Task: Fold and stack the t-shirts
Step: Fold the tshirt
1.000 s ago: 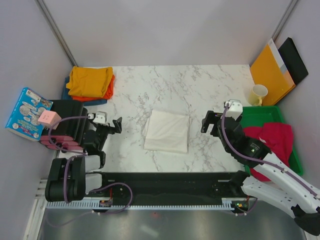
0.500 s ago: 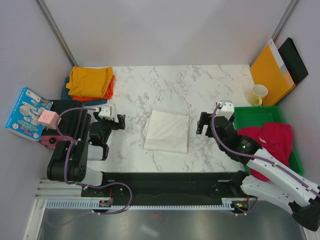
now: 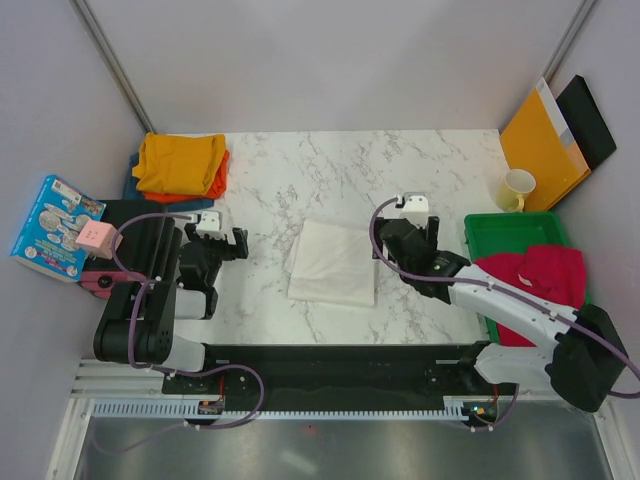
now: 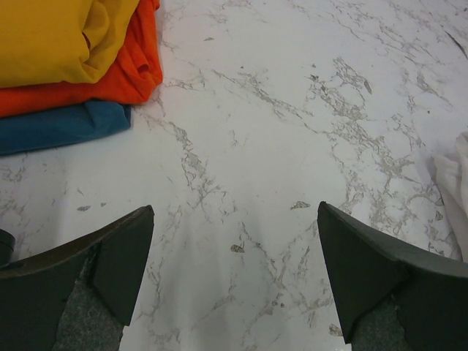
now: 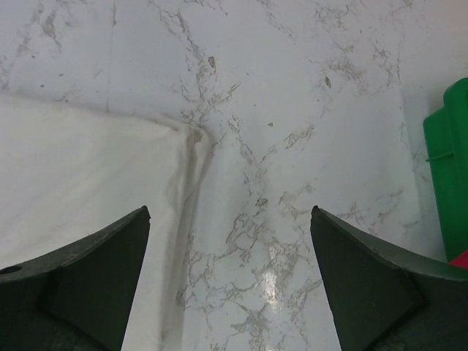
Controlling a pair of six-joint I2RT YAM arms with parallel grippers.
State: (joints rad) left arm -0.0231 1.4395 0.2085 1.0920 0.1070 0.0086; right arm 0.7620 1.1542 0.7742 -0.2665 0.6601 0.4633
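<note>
A folded white t-shirt (image 3: 334, 262) lies in the middle of the marble table; its right edge shows in the right wrist view (image 5: 80, 175). A stack of mustard yellow (image 3: 178, 160), orange (image 3: 216, 180) and blue shirts sits at the back left, also in the left wrist view (image 4: 58, 36). A crimson-pink shirt (image 3: 545, 275) lies crumpled in the green tray (image 3: 510, 232). My right gripper (image 3: 408, 233) is open and empty just right of the white shirt's edge. My left gripper (image 3: 226, 246) is open and empty left of the white shirt.
An orange-yellow envelope (image 3: 540, 140) and a black board lean at the back right, with a pale yellow mug (image 3: 516, 188) in front. A colourful box (image 3: 55, 225) and a pink block (image 3: 97, 237) sit at the left edge.
My right gripper has moved left from beside the tray to the white shirt's right edge. My left gripper has shifted slightly down and stays open.
</note>
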